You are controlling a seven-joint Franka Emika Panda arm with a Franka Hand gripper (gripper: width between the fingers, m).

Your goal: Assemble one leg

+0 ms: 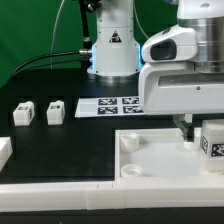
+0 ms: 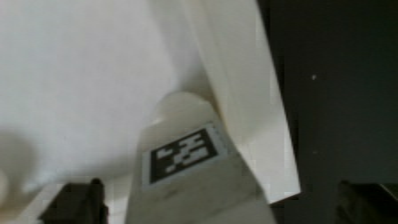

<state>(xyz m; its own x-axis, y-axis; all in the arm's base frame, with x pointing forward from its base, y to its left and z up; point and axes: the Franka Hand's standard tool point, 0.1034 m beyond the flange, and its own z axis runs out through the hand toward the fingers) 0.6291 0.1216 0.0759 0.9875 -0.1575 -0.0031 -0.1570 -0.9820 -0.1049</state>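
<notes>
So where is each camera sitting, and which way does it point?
Exterior view: off the arm, facing across the white panel toward the robot's base; the arm shows at the exterior view's right.
Wrist view: on the wrist, looking down between the open jaws at the tagged leg.
Both show that leg and the panel.

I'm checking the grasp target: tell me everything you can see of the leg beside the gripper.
The leg is a small chunky white block, plastic-looking, with a black-and-white square tag on its face. It rests on the white panel at the exterior view's right. In the wrist view it lies between the open gripper's fingers, seemingly untouched.
</notes>
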